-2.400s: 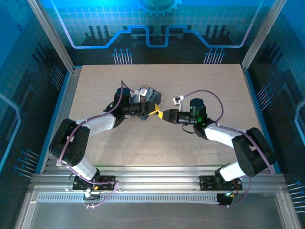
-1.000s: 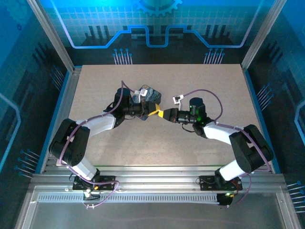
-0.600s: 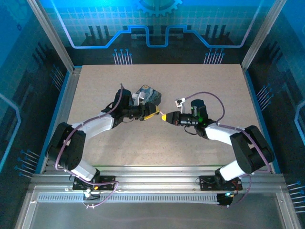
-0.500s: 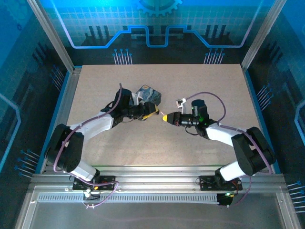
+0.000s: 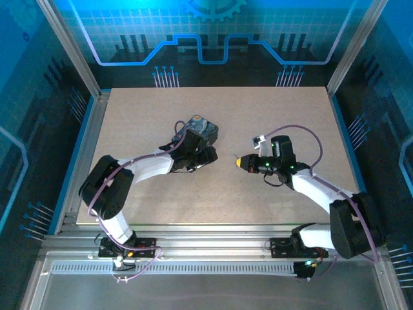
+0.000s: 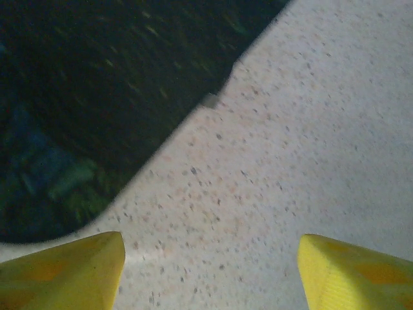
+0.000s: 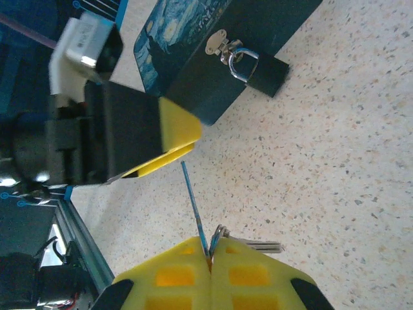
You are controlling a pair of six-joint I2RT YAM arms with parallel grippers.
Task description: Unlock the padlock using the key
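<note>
My right claw (image 7: pixel 210 258) is pinched shut on the key (image 7: pixel 255 245), whose bow is hidden in the grip. Beyond it my left claw (image 6: pixel 211 265) gapes, holding nothing, over speckled worktop (image 7: pixel 335 148) that lies open to the right. Farther off, the padlock (image 7: pixel 263 71) is hooked through the hasp of the blue tin (image 7: pixel 193 32), whose far end is cut off.

One speckled table (image 5: pixel 290 116), one padlock (image 7: pixel 261 70), one blue painted tin (image 7: pixel 187 29), two keys (image 7: pixel 194 206) on one ring (image 7: pixel 218 234), two grippers: left gripper (image 6: pixel 206 271), right gripper (image 7: pixel 210 261).
</note>
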